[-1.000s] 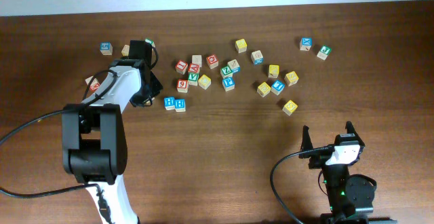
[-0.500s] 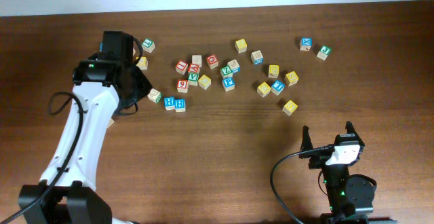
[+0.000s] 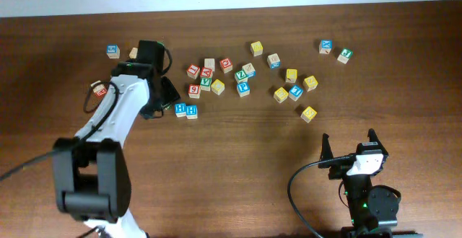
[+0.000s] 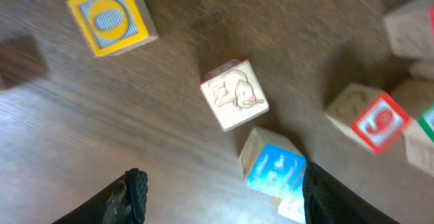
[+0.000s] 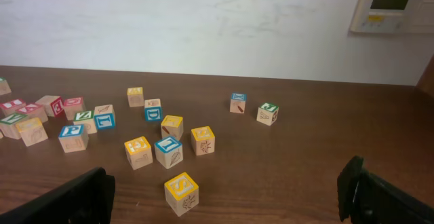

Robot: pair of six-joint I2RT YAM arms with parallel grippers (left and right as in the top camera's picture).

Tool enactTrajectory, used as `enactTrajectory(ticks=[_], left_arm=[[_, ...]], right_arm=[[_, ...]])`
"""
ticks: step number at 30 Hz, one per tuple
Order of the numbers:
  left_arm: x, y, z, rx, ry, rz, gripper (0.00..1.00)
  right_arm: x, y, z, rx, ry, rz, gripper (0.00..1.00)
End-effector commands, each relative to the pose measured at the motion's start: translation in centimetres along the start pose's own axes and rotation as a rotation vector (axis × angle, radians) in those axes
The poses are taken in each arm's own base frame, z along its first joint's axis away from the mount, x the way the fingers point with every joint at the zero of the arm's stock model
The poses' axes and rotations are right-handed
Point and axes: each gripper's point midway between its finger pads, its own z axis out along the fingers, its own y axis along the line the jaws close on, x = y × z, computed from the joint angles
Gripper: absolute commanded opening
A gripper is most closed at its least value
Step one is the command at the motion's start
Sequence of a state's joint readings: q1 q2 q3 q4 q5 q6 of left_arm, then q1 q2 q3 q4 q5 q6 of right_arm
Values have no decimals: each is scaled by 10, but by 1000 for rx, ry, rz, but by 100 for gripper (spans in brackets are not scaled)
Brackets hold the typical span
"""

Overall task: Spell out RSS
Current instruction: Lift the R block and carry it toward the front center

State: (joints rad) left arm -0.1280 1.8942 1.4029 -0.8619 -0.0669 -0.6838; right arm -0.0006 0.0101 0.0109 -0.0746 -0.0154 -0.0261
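Observation:
My left gripper (image 3: 164,95) is open and low over the table, just left of the two blue H cubes (image 3: 185,110). In the left wrist view its fingers (image 4: 224,178) straddle bare wood. A blue-faced cube (image 4: 274,168) lies close to the right finger, and a pale cube with an animal engraving (image 4: 234,95) lies ahead. A yellow S cube (image 5: 182,187) lies nearest my right gripper (image 5: 224,197), which is open and empty. The S cube also shows in the overhead view (image 3: 309,113). I cannot pick out the green R cube; the left arm covers some cubes.
A yellow O cube (image 4: 108,17) and a red 6 cube (image 4: 376,119) flank the left gripper. Several letter cubes are scattered across the middle (image 3: 216,76) and right (image 3: 292,83) of the table. Two cubes (image 3: 336,50) lie far right. A white wall (image 5: 203,20) stands behind.
The left arm swung left and back right. Its gripper now sits higher, next to the H cubes, covering a pale cube that showed half a second ago. The right arm has not moved.

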Motion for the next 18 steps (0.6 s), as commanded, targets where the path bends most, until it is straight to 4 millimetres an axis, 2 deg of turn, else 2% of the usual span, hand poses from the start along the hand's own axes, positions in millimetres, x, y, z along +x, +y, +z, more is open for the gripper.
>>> enactTrajectory(ticks=[1, 3, 9, 15, 18], left_arm=[[-1, 1, 25, -26, 5, -64, 65], [-2, 1, 40, -41, 5, -63, 63], [-4, -2, 59, -40, 4, -64, 54], [-15, -3, 63, -44, -44, -66, 43], [-15, -3, 63, -43, -44, -66, 44]], right_arm=[[2, -2, 0, 11, 4, 4, 98], [2, -2, 0, 12, 4, 5, 98], [2, -2, 0, 12, 4, 5, 98], [2, -2, 0, 12, 4, 5, 98], [2, -2, 0, 12, 4, 5, 98]])
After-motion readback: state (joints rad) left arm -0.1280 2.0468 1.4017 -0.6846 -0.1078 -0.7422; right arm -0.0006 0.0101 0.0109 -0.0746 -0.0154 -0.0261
